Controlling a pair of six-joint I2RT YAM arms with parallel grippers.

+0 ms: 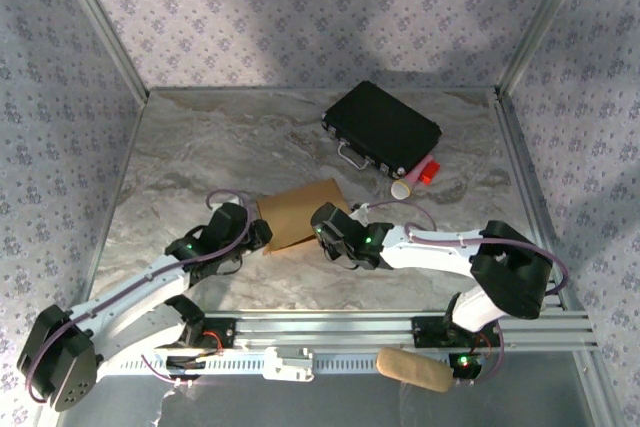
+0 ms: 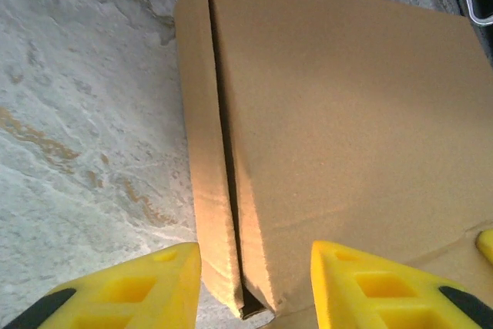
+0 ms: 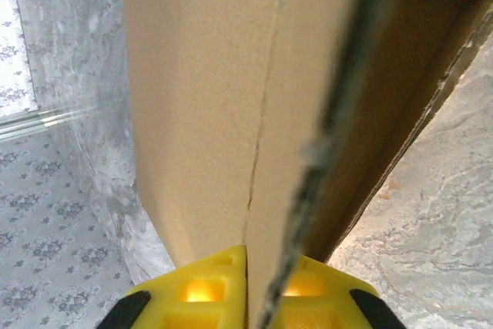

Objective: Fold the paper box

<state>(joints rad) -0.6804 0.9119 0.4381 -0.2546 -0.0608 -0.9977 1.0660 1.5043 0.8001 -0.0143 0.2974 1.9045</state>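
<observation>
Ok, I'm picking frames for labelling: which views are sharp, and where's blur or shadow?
Left wrist: paper box sharp, grain visible, dark shadow in its side slit. Right wrist: a dark out-of-focus streak crosses the box. Top external: sharp, soft shadows on the wallpaper.

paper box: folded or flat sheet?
Folded, at least partly: the paper box has a side wall turned down beside its top panel.
</observation>
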